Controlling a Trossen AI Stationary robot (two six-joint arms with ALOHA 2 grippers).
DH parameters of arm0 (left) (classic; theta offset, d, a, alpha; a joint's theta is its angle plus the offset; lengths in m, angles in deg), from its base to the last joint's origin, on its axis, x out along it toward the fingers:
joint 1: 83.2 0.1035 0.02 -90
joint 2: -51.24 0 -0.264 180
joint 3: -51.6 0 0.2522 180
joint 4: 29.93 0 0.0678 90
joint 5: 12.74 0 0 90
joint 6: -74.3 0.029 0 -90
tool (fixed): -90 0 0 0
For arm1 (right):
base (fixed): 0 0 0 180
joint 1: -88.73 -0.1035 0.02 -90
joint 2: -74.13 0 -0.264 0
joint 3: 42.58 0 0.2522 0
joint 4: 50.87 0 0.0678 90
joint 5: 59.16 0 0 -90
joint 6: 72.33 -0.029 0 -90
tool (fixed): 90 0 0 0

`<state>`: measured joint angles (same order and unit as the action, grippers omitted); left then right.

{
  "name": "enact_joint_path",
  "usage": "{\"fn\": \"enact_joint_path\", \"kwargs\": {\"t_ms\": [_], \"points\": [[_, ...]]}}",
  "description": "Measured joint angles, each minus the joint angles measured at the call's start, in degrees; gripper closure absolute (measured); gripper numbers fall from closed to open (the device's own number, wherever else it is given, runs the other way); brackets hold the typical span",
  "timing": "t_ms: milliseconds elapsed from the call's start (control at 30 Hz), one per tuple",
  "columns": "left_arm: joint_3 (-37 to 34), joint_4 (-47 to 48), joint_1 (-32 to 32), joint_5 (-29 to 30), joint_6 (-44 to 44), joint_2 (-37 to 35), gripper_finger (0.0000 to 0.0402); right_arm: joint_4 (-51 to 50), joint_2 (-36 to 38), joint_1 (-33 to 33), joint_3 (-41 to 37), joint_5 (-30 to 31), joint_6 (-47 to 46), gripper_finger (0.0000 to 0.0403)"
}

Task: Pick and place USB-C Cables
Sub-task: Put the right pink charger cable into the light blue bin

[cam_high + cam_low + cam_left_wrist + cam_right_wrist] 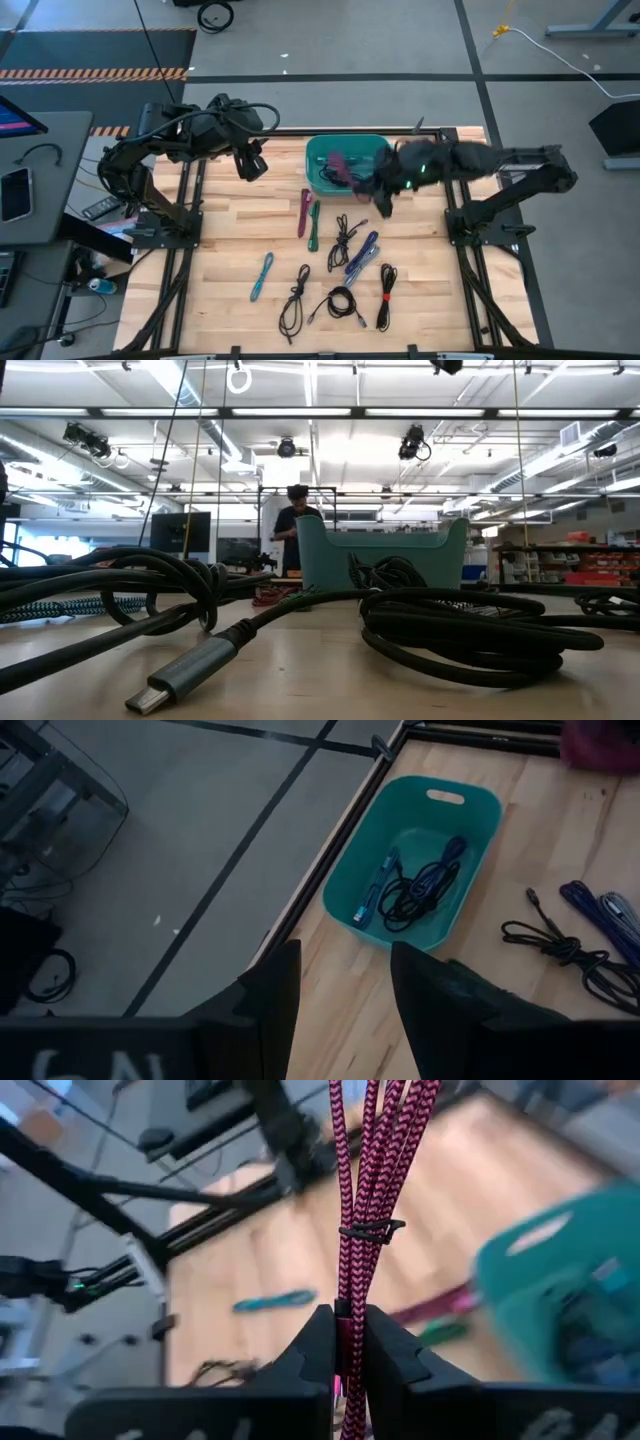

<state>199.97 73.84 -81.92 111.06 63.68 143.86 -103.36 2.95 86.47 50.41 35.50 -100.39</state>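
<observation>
My right gripper [345,1342] is shut on a magenta braided USB-C cable [365,1170], folded into a bundle with a black tie. It hangs in the air beside the teal bin [322,148], where the cable [338,165] shows over the bin's near part. The bin [470,805] holds a blue cable [375,895] and a black one [420,885]. Several more cables lie flat on the table: magenta [303,212], green [314,226], black [342,240], blue [262,276]. My left gripper [340,990] stands open, high over the table's far left, holding nothing. My right gripper pinches the magenta bundle's near end [346,1302] between its two fingers, several strands together. The bundle runs on past the fingertips [318,1338] in line with them, straight and tied at its middle [370,1230]. It is lifted clear of the table.
Black cables [470,625] and a grey plug [170,680] lie close in the low view. More black cables [340,303] and one with a red tie [386,292] lie near the front edge. A person [295,525] stands beyond the table. Bare wood shows at the near left.
</observation>
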Motion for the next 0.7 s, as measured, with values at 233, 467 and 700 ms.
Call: {"fn": "enact_joint_path", "kwargs": {"t_ms": [233,467,700], "points": [[0.0,0.0,0.0,0.0,1.3,0.0,0.0237,-13.4,0.0,14.6,7.5,-6.0,12.4,0.0373],[0.0,0.0,0.0,0.0,0.8,0.0,0.0237,-23.3,-4.4,31.7,7.0,-18.5,28.1,0.0373],[0.0,-0.4,0.0,0.0,0.8,0.0,0.0237,-25.4,-17.7,40.0,7.0,-30.3,46.5,0.0373]]}}
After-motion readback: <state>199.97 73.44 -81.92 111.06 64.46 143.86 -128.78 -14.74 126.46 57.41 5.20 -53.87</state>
